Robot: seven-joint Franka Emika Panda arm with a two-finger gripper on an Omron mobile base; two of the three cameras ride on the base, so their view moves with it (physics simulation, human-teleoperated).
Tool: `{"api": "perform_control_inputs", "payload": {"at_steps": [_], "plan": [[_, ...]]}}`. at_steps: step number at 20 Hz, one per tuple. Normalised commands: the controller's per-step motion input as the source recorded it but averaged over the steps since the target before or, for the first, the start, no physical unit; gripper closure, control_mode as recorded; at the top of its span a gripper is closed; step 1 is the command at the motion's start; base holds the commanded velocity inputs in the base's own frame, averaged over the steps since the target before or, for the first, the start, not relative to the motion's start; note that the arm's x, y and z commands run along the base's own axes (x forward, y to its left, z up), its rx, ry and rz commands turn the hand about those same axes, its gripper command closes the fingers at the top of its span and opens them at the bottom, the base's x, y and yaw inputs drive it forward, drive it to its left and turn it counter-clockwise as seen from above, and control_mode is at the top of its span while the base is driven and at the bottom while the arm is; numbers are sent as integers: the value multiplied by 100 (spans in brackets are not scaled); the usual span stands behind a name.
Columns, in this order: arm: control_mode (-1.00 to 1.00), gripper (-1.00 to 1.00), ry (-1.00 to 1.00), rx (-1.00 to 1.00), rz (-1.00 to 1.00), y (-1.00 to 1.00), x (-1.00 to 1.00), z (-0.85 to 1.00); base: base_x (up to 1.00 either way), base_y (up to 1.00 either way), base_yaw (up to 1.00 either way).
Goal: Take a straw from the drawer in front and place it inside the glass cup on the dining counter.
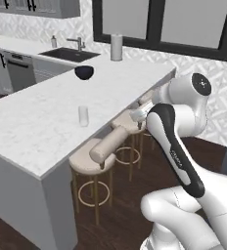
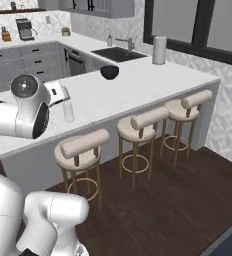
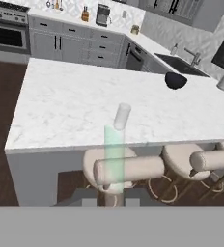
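Observation:
A pale green see-through straw [image 3: 114,154] stands upright between my fingers in the hand view, with my gripper [image 3: 113,199] shut on its lower end. The glass cup [image 3: 122,116] stands just beyond the straw's top, near the front edge of the white marble dining counter [image 3: 61,101]. From the base cameras the cup [image 1: 83,115] [image 2: 68,111] sits on the counter [image 1: 32,122] [image 2: 113,95] close to the stool side. My hand [image 1: 141,113] [image 2: 58,93] hovers off the counter's edge, a short way from the cup. The drawer is out of view.
A black bowl [image 1: 84,72] [image 2: 109,72] [image 3: 175,80] and a paper towel roll [image 1: 116,47] [image 2: 159,49] stand farther along the counter. Three padded stools [image 1: 93,156] [image 2: 83,147] line its near side below my hand. The sink [image 1: 69,53] lies behind.

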Motion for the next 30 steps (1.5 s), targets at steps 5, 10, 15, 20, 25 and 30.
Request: {"api": "perform_control_inputs", "payload": {"at_steps": [5, 10, 15, 20, 25, 30], "plan": [[100, 100, 0, 0, 0, 0, 0, 0, 50, -71, 55], [100, 100, 0, 0, 0, 0, 0, 0, 30, -65, 54], [100, 100, 0, 0, 0, 0, 0, 0, 15, -68, 54], [100, 100, 0, 0, 0, 0, 0, 0, 25, -69, 47], [100, 100, 0, 0, 0, 0, 0, 0, 42, -49, 27], [100, 100, 0, 0, 0, 0, 0, 0, 70, -6, 10]]}}
